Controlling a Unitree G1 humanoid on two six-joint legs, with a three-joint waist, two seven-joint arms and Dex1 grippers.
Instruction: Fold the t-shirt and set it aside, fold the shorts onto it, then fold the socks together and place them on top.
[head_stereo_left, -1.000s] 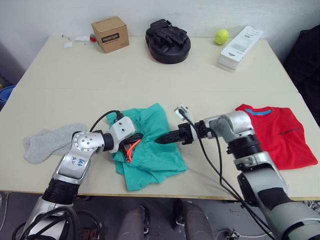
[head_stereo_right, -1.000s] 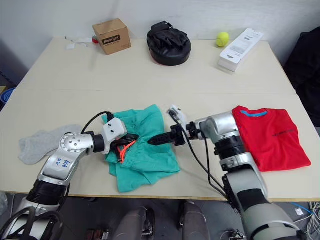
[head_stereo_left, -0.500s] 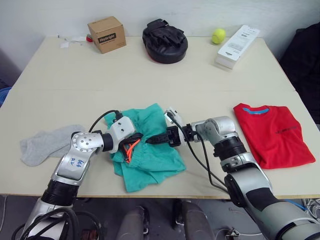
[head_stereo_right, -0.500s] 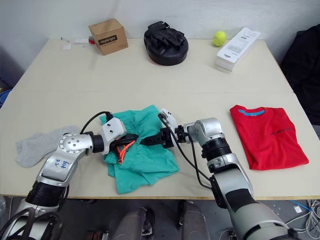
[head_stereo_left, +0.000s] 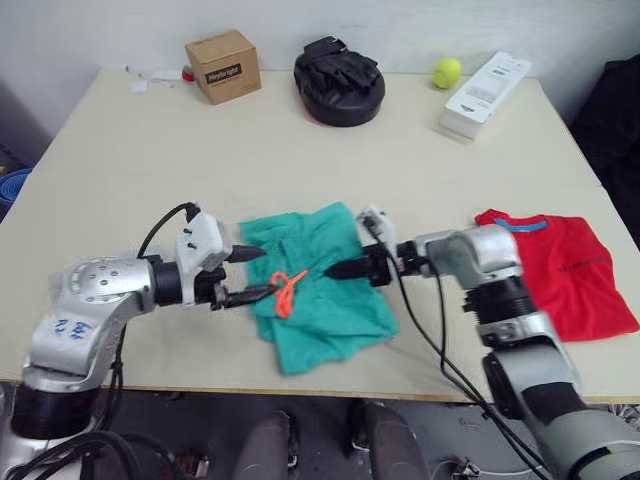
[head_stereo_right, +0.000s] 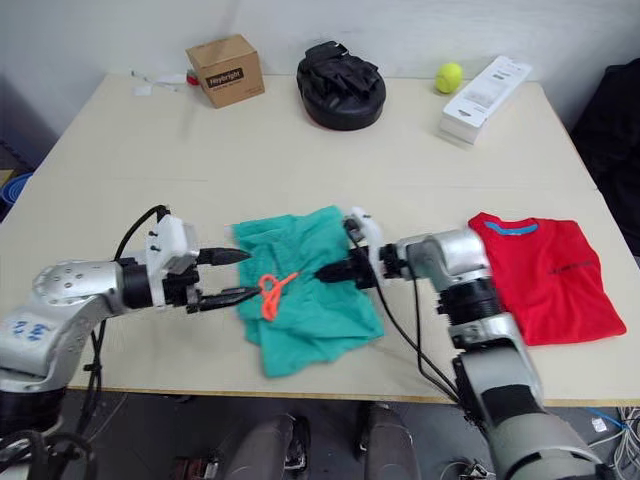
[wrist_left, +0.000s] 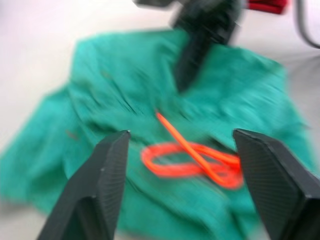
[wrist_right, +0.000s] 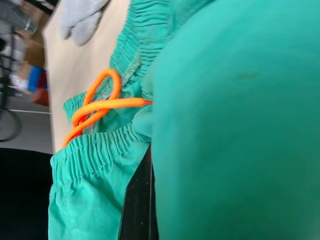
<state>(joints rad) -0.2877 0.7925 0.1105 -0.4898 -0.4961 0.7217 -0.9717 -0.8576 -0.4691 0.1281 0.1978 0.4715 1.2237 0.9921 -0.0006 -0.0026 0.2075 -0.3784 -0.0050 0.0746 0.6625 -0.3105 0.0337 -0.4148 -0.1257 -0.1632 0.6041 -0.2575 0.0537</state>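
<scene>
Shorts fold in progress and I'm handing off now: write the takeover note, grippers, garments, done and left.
Left gripper: open, empty, at the shorts' waistband edge beside the orange drawstring.
Right gripper: fingers on the shorts' middle; the right wrist view shows green cloth over them, jaws shut.
T-shirt: folded, set aside on the table's right side. Done.
Shorts: bunched, mid-table, not yet folded or on the t-shirt.
Socks: glimpsed in the right wrist view, beyond the waistband; untouched.
Left: fold shorts onto the t-shirt, then fold the socks together and place on top.
</scene>
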